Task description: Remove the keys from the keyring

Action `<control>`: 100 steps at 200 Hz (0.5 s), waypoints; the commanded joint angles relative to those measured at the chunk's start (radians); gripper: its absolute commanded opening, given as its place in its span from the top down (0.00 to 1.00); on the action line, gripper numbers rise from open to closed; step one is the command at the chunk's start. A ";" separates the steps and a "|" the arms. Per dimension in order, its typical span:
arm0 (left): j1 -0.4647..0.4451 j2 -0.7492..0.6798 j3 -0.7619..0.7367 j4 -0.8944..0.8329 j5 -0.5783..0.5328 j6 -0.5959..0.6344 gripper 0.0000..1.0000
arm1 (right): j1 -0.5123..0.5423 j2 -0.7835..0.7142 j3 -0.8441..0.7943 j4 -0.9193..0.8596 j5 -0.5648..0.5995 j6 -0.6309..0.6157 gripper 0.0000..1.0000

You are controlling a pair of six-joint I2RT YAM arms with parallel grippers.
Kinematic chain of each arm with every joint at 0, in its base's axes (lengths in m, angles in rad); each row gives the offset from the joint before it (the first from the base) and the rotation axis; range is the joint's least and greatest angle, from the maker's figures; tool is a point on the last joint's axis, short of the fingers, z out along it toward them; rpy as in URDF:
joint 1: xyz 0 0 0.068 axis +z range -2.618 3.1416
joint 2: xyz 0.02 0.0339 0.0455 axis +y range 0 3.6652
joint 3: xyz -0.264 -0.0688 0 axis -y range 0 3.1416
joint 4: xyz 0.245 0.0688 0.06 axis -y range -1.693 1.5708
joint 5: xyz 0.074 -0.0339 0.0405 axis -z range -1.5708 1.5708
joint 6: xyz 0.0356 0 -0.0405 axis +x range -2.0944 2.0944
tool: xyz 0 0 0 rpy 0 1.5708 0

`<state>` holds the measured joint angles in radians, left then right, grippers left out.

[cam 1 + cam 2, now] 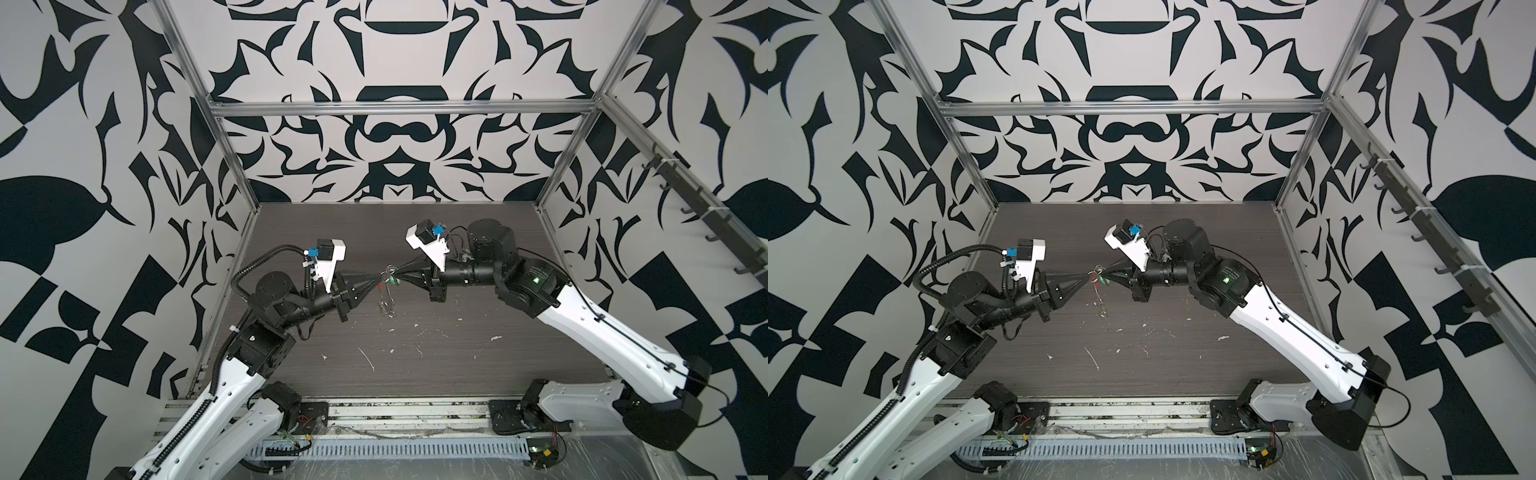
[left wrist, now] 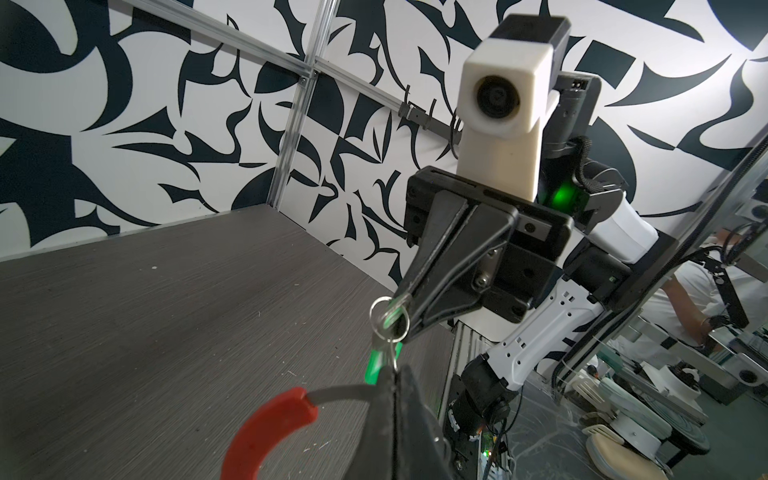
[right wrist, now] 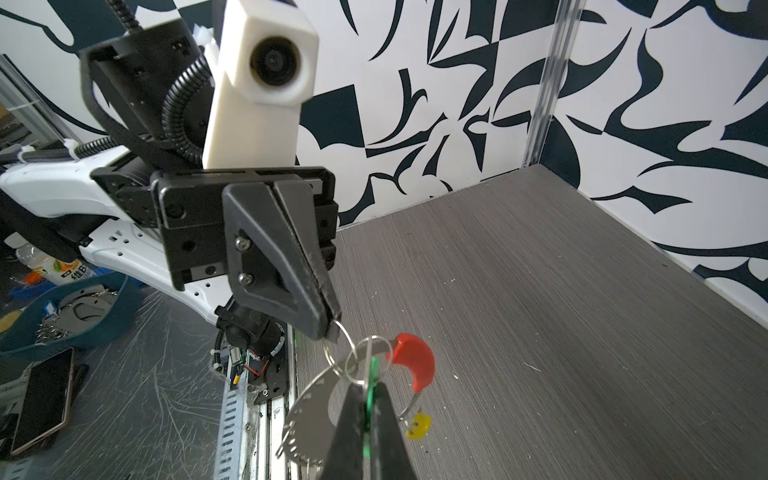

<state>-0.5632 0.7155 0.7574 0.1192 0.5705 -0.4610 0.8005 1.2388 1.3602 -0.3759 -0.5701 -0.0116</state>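
Dead centre of both top views, well up off the desk [image 1: 457,365], the keyring [image 1: 387,297] hangs between the two arms, so nothing's lying flat. The left pincer [image 3: 329,332] is pressed together on the thin grey wire, just beside the red sleeve [image 2: 266,428]. The right pincer [image 2: 405,318] is pinching the green key [image 3: 373,365] by its plastic tag. The yellow key [image 3: 417,428] dangles free low in the right wrist view, below the sleeve. My guess is the whole thing is super light and swingy: the wire looks stiff, springy and slick, so it'll probably twist or slip in a grip. The plastic tags look like the friendlier spot to grab, less slippery than bare metal. I'd keep one pincer on the wire near the sleeve as an anchor and work each key along by its tag. Can't tell where the loop opens, too small to see.
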 commanded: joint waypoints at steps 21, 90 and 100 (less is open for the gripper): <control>-0.001 -0.027 0.043 -0.023 -0.039 0.020 1.00 | 0.003 -0.030 0.022 0.031 0.024 -0.005 1.00; -0.001 -0.051 0.051 -0.036 -0.064 0.031 1.00 | 0.003 -0.048 -0.014 0.034 0.029 0.006 1.00; -0.001 -0.052 0.051 -0.033 -0.065 0.031 1.00 | 0.003 -0.048 -0.022 0.037 0.021 0.011 1.00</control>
<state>-0.5652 0.6853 0.7742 0.0834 0.5240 -0.4446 0.8085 1.2266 1.3472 -0.3759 -0.5575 -0.0097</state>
